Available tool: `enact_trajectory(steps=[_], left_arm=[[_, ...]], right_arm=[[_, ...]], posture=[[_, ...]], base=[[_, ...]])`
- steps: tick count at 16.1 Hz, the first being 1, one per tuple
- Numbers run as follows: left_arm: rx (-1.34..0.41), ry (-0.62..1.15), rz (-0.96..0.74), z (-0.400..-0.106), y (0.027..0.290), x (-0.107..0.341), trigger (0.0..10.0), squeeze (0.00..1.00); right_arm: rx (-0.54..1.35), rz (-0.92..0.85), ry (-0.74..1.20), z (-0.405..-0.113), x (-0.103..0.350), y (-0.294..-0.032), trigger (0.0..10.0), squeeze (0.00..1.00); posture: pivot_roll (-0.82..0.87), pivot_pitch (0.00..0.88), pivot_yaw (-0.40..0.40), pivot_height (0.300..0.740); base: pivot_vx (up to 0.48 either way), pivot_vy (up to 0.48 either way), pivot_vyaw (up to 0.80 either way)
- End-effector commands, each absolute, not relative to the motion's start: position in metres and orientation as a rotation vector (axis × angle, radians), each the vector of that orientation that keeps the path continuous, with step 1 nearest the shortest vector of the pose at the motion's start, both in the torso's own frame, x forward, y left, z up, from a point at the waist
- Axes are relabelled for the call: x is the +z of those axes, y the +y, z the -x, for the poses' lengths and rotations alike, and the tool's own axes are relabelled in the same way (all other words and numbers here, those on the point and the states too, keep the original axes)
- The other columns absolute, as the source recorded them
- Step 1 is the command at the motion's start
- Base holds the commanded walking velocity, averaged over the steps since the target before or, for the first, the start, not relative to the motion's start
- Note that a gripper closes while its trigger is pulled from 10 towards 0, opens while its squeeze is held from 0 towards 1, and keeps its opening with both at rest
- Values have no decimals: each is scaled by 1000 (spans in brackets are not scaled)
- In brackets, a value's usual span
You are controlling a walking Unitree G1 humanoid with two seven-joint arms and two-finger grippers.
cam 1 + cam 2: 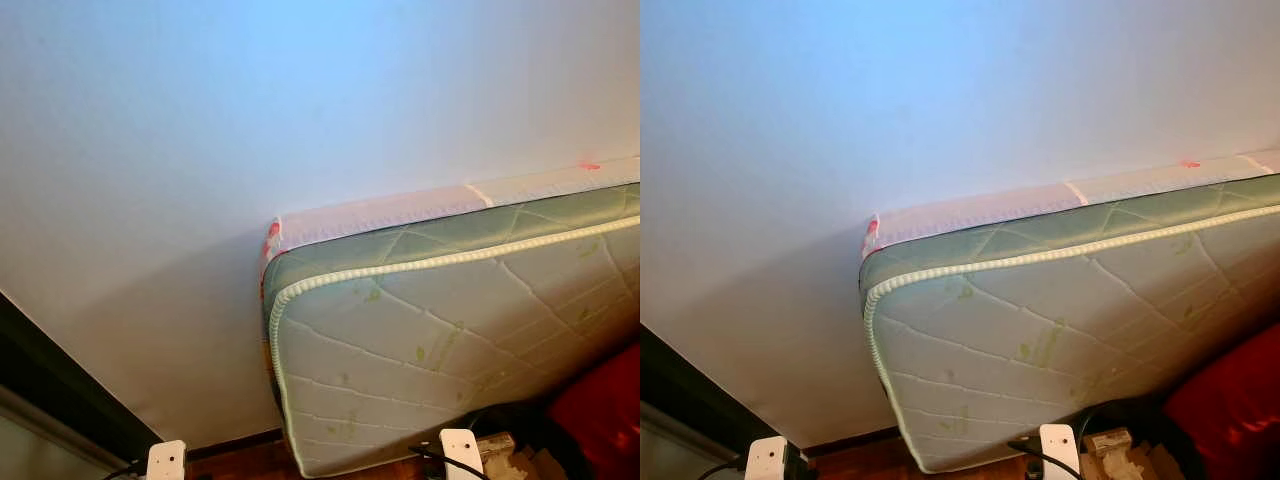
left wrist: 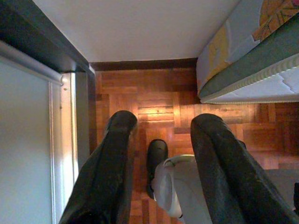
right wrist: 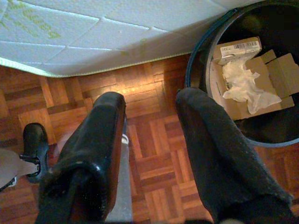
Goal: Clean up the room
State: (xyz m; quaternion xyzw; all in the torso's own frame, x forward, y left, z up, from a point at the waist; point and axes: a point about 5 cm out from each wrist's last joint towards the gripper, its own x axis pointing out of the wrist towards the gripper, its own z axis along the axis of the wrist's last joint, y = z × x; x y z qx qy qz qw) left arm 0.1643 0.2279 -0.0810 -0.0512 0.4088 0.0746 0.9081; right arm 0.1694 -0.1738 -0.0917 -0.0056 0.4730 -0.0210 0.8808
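A green-and-white quilted mattress (image 1: 450, 330) leans on its edge against a white wall (image 1: 200, 150). Beside its lower end stands a round dark bin (image 3: 202, 56) holding flattened cardboard (image 3: 275, 70), a small box (image 3: 238, 49) and crumpled white paper (image 3: 243, 86). My right gripper (image 3: 150, 95) hangs open over the parquet floor (image 3: 154, 140) right next to the bin, nothing between its fingers. My left gripper (image 2: 164, 119) hangs open over the floor near the mattress corner (image 2: 219, 70), also holding nothing.
A dark door frame with a pale panel (image 2: 28, 140) runs along the left. A dark skirting board (image 2: 145, 64) lines the wall's foot. My black foot (image 2: 156, 156) stands on the parquet. A red object (image 1: 605, 410) lies at the lower right.
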Motion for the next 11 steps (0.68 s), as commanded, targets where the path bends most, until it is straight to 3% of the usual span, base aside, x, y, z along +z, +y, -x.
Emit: enact_trajectory(steps=[1,11], left_arm=[[38,943,76,-170,198,-87,10000,0],[41,942,79,-171,198,-87,10000,0]], right_arm=[[-151,-123,1025,-144,-94,-223,10000,0],[-147,-123,1024,-147,-94,-219,10000,0]], posture=[[-42,11,-18,740],[-41,10,-19,740]], base=[[0,0,0],[0,0,0]])
